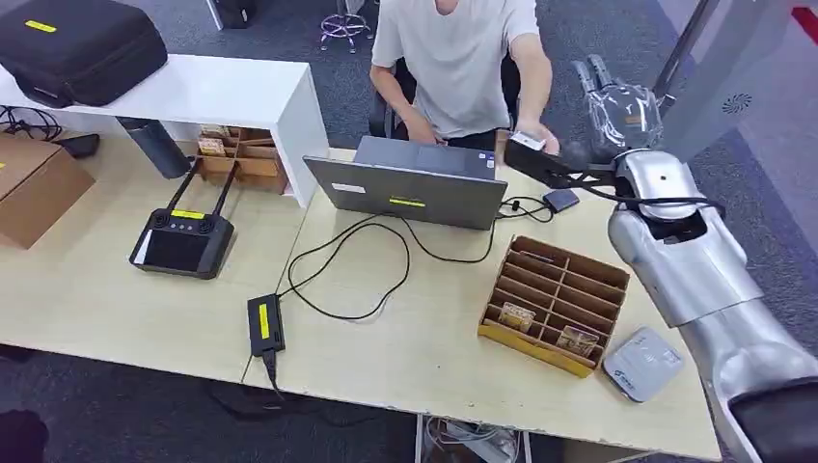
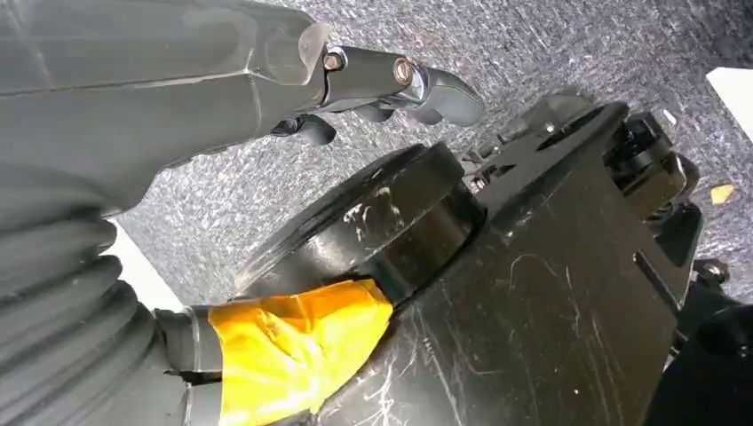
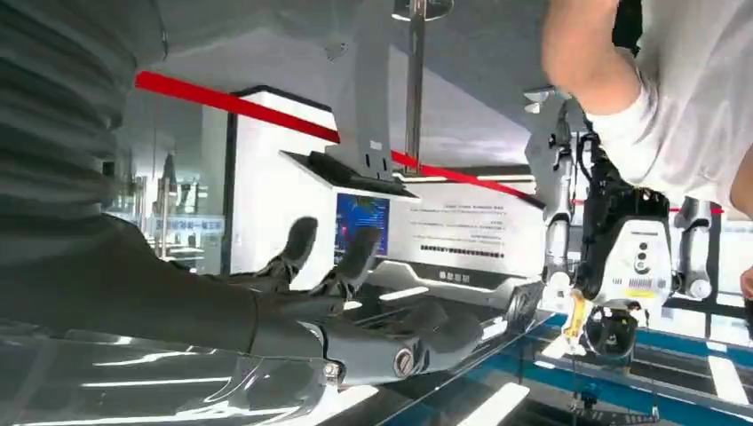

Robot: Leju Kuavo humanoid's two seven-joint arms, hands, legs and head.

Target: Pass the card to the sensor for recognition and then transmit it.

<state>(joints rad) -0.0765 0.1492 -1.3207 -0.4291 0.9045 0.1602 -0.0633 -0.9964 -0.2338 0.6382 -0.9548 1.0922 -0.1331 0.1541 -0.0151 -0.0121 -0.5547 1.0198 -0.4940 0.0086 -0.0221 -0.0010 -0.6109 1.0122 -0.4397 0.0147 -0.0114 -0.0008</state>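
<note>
A person's hand [image 1: 540,138] is held out over the table's far edge, behind the laptop. My right hand [image 1: 617,114] is raised just right of it, palm toward the person. The black mount on its wrist reaches out in front of the person's hand; I cannot tell whether it touches. In the right wrist view the right hand [image 3: 355,311] has its fingers spread and nothing in them. The small dark sensor pad [image 1: 560,200] lies on the table below, wired to the laptop. My left hand [image 2: 373,84] hangs by my side over the carpet, holding nothing.
An open grey laptop [image 1: 410,188] stands mid-table with black cables looping in front. A cardboard divider box [image 1: 555,299] with a few cards sits front right, beside a grey device [image 1: 643,363]. A black controller [image 1: 181,241] and power brick [image 1: 265,325] lie at the left. The seated person [image 1: 453,58] faces me.
</note>
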